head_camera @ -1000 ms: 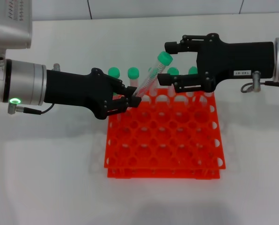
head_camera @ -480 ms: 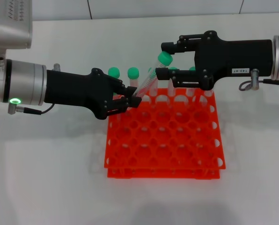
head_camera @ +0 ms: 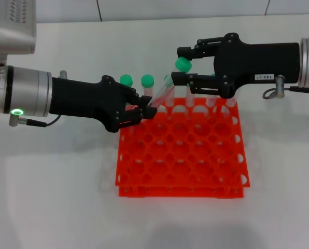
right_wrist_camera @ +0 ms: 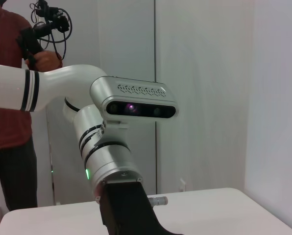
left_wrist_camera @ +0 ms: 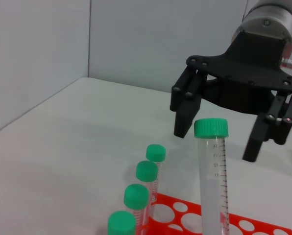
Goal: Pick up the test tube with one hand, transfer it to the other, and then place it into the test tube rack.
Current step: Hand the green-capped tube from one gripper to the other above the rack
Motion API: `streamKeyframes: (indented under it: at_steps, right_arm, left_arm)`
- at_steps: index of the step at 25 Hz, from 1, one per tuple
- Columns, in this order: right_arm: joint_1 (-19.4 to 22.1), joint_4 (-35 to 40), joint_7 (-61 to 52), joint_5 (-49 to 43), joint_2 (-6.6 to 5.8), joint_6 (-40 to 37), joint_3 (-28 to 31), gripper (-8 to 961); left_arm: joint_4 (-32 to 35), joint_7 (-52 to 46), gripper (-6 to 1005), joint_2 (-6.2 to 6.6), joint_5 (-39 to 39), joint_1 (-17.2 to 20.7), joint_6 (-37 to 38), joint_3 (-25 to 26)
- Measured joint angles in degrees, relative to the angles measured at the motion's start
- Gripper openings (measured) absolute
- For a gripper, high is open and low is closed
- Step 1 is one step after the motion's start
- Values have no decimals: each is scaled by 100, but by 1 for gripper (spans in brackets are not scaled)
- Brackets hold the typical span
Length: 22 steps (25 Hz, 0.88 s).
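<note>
Just above the rack point(head_camera: 181, 150), left gripper point(head_camera: 144, 111) clamps the tube point(head_camera: 165, 91); right gripper point(head_camera: 181, 65) gapes around its cap

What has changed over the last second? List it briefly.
The right gripper, open, slid toward the robot's left until its fingers bracket the green cap of the test tube. The left gripper kept the tube's lower end clamped, tilted over the test tube rack; the right gripper began to close.
</note>
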<state>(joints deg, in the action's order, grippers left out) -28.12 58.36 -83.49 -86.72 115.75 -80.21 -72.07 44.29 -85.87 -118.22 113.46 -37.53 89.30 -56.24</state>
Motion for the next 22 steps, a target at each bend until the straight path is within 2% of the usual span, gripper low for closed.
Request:
streamKeyframes:
  at_steps: [12, 18, 22]
  right_arm:
    - [-10, 0, -1, 0, -6, 23, -4, 336]
    - [-10, 22, -1, 6, -10, 23, -45, 265]
    - [-10, 57, -1, 4, -5, 23, -74, 264]
  left_arm:
    - [15, 0, 195, 0, 1, 0, -1, 0]
    - [24, 0, 195, -27, 5, 0, -1, 0]
    - [21, 44, 194, -56, -2, -21, -1, 0]
